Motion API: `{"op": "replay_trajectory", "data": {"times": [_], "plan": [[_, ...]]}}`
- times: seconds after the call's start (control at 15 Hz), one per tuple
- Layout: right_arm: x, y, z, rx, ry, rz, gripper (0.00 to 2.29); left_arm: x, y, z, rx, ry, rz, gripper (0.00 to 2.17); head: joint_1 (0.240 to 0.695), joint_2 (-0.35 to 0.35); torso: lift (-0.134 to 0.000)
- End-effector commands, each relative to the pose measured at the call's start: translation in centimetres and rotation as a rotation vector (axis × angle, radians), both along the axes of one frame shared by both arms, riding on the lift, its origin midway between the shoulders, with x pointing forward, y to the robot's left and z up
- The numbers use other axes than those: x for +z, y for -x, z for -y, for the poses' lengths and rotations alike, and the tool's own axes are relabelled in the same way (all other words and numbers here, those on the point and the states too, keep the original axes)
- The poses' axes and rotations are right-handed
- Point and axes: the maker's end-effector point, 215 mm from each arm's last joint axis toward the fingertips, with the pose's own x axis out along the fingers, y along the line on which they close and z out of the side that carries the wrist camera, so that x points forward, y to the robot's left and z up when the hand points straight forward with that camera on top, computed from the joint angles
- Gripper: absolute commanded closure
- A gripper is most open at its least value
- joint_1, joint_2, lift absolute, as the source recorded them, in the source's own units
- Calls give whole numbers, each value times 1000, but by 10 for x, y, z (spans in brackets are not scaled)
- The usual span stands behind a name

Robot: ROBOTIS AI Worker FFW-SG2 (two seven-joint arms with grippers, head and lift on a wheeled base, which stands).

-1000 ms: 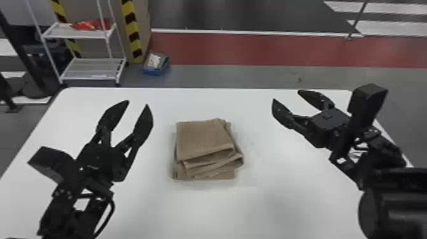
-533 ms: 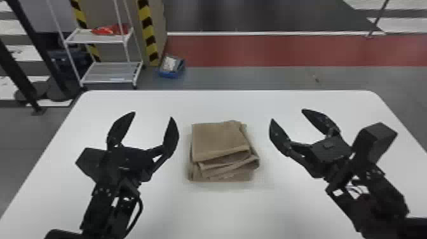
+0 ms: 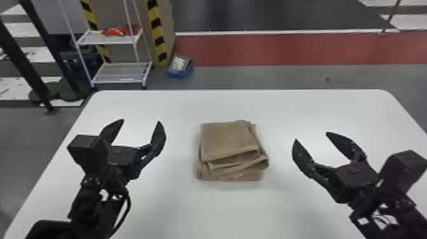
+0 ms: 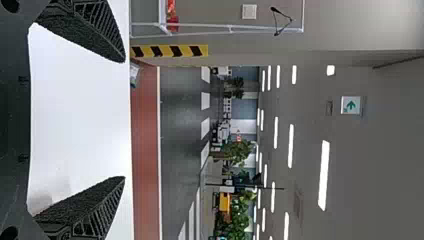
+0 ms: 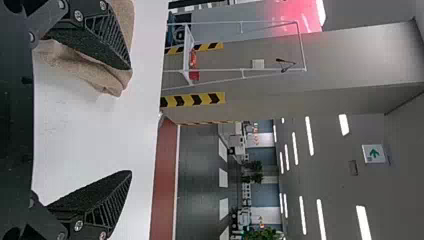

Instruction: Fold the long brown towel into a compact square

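Note:
The brown towel [image 3: 228, 143] lies on the table as a folded, layered stack, its lower layers fanned out unevenly at the front and right. Left of it, my left gripper [image 3: 140, 121] stands open, clear of the cloth. My right gripper [image 3: 311, 136] is open too, to the towel's right and not touching it. In the left wrist view the left gripper [image 4: 124, 119] has bare table between its fingers. The right wrist view has the right gripper [image 5: 131, 120] with the towel [image 5: 85, 70] behind one finger.
The white table [image 3: 178, 209] surrounds the towel on all sides. On the floor beyond its far edge are a white wire shelf [image 3: 120, 73] at the left and a blue bin [image 3: 179, 67].
The head view has shifted, and both arms have swung round, the left gripper now pointing more straight ahead. The towel keeps its folded shape.

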Motion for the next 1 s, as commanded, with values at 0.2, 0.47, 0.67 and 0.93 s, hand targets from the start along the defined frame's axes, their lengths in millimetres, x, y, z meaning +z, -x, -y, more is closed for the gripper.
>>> {"op": "replay_trajectory", "data": {"times": [0.2,0.47,0.67,0.93], "plan": [[0,-1,0,-5,2,-7,157,-2,2,0,-2,-1,-2,39,695,67,-125],[-2,-2,-1,-6,5,-12,161,-1,2,1,-6,0,6,43,695,68,-125],[-1,-2,-3,-3,7,-10,164,2,2,1,-6,0,18,43,695,68,-125],[-3,-2,-4,-1,-2,-18,164,3,2,2,-8,0,24,43,695,70,-125]]}}
